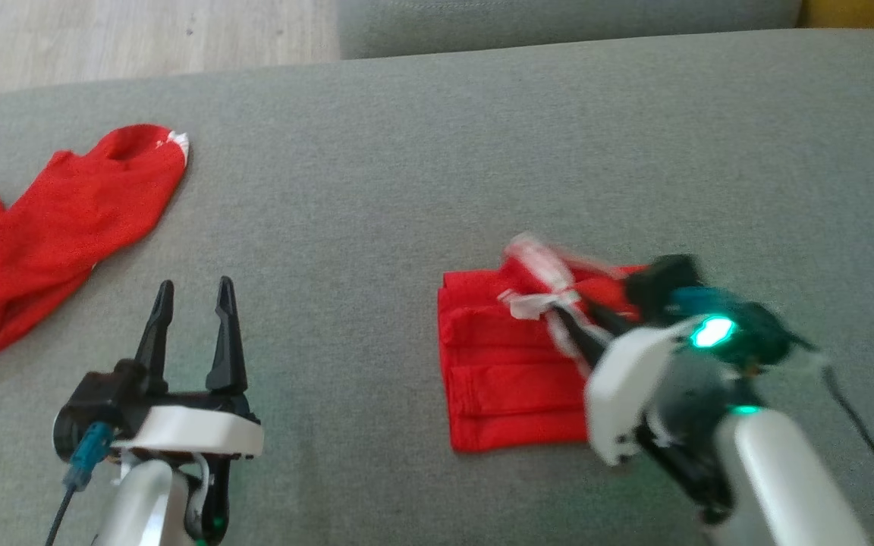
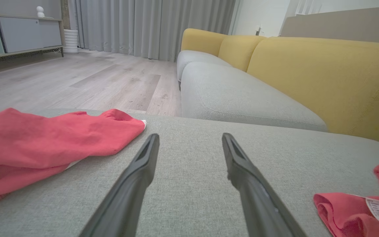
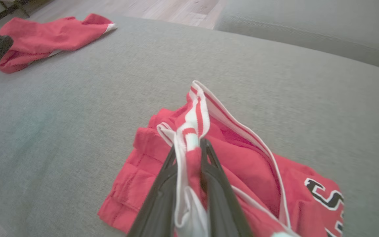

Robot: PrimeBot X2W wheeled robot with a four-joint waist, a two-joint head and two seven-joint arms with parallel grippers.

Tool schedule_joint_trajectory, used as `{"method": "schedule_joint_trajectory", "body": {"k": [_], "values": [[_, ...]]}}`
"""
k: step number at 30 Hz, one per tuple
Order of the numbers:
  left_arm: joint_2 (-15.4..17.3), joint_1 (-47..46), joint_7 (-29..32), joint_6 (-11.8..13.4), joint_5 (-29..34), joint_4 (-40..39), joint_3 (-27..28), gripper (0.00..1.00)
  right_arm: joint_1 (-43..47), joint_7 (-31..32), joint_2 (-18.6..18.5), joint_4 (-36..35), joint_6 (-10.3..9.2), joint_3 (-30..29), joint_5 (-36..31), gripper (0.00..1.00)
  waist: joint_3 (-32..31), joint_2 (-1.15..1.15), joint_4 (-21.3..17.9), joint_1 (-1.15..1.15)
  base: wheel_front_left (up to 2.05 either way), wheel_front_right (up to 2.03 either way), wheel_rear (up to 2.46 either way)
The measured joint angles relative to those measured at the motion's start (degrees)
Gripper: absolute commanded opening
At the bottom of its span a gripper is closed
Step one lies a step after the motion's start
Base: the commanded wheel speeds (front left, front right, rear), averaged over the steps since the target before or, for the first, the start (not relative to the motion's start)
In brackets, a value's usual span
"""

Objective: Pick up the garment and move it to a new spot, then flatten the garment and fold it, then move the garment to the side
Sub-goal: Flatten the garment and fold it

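Right gripper (image 3: 189,146), jaws closed on the garment (image 1: 505,387) at its striped trim: swing the trim quickly over the folds, I judge, and let go. Red, white-edged, it lies folded near right on the sofa cushion (image 1: 407,152). Left gripper (image 1: 194,292) jaws open, empty. A second garment (image 1: 50,227) lies far left.

You face grey sofa seat (image 1: 482,152), yellow back cushions (image 2: 324,75) behind it. Beyond, you see pale wood floor (image 2: 77,79), long grey curtains (image 2: 150,26), low grey cabinet (image 2: 28,33), white wall (image 2: 262,16). Soft even light.
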Motion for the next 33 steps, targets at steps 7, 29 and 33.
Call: {"method": "schedule_joint_trajectory", "body": {"k": [7, 29, 33], "values": [[-0.7, -0.2, 0.0, -0.4, 0.4, 0.0, -0.2, 1.00, -5.6, -4.2, 1.5, 11.0, 0.00, 7.0, 1.3, 0.00, 0.9, 0.00, 1.8, 0.00, 0.00, 0.00, 0.00], [-1.4, -0.2, 0.0, -0.5, 0.9, -0.2, 1.4, 1.00, -6.1, -15.0, 1.3, -2.1, 0.00, -8.0, 10.2, 1.00, 0.4, 0.00, 1.2, 0.00, 0.00, 0.00, 0.00], [-1.4, -0.2, 0.0, -0.5, 0.9, -0.4, 1.5, 1.00, 0.0, -19.2, -0.7, -2.1, 0.00, -15.2, 2.9, 1.00, 0.0, 0.00, 0.8, 0.00, 0.00, 0.00, 0.00]]}}
